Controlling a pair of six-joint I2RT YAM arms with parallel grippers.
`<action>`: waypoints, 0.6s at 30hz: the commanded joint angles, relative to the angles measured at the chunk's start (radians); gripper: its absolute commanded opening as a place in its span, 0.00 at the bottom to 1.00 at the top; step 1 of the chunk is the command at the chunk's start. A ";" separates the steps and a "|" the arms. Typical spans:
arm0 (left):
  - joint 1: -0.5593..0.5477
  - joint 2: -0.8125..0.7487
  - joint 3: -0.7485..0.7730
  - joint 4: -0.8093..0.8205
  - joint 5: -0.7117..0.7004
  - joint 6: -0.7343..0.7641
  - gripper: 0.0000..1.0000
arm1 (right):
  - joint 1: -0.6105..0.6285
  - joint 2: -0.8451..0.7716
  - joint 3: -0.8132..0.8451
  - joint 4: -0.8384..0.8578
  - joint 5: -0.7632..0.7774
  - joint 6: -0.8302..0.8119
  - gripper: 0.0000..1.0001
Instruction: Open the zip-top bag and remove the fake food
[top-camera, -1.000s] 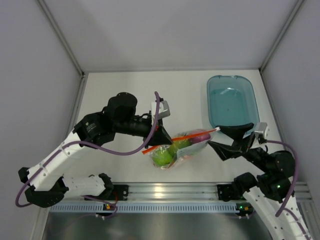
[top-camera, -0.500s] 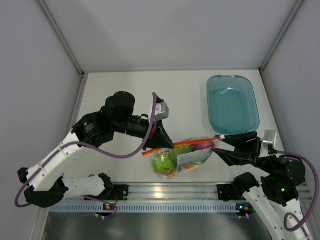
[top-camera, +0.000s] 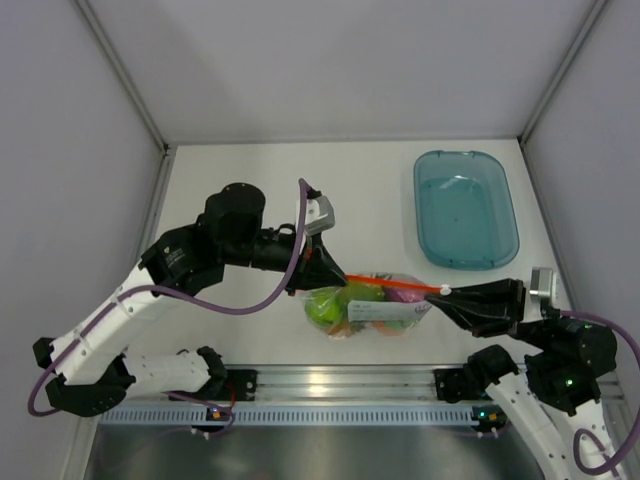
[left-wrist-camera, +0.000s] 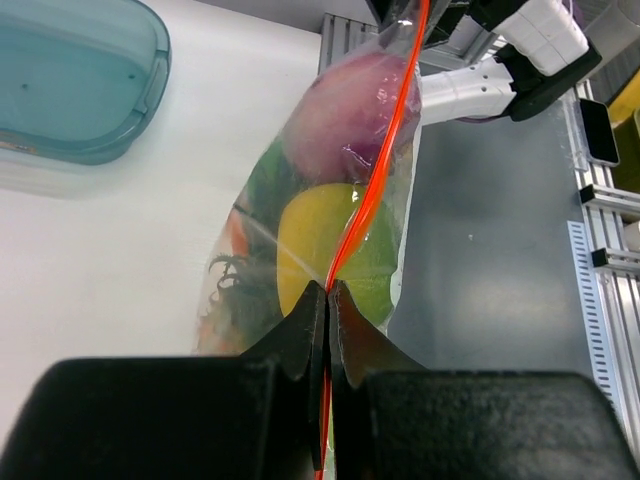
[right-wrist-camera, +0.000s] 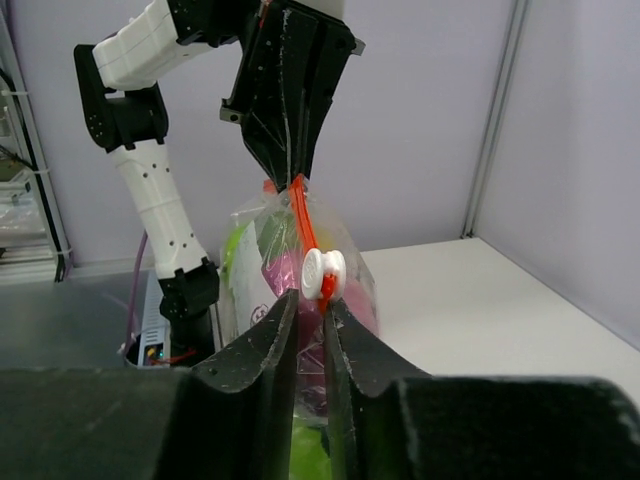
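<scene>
The zip-top bag (top-camera: 378, 306) hangs stretched between both grippers above the table's front edge, its orange-red zip strip (top-camera: 395, 283) pulled taut. Fake food fills it: a pink ball (left-wrist-camera: 345, 110), a yellow piece (left-wrist-camera: 310, 235) and a light green piece (top-camera: 324, 306). My left gripper (top-camera: 338, 272) is shut on the strip's left end, seen pinched in the left wrist view (left-wrist-camera: 327, 287). My right gripper (top-camera: 447, 293) is closed on the bag's right end. In the right wrist view its fingertips (right-wrist-camera: 310, 298) pinch the plastic just below the white slider (right-wrist-camera: 323, 272).
A translucent blue tub (top-camera: 465, 210) stands at the back right, also in the left wrist view (left-wrist-camera: 70, 80). The aluminium rail (top-camera: 340, 382) with the arm bases runs just below the hanging bag. White walls enclose the table on three sides.
My right gripper went from wide open to closed on the bag's right end by the slider. The bag is about where it was and its strip has levelled out.
</scene>
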 joint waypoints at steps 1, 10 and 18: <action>0.001 -0.024 0.028 0.120 -0.052 -0.022 0.00 | 0.020 -0.013 0.036 0.052 -0.007 -0.011 0.14; -0.001 -0.013 -0.033 0.125 -0.164 0.009 0.00 | 0.020 0.052 0.108 -0.086 0.141 -0.118 0.00; 0.019 0.005 -0.202 0.203 -0.228 0.100 0.04 | 0.022 0.341 0.233 -0.315 0.064 -0.196 0.00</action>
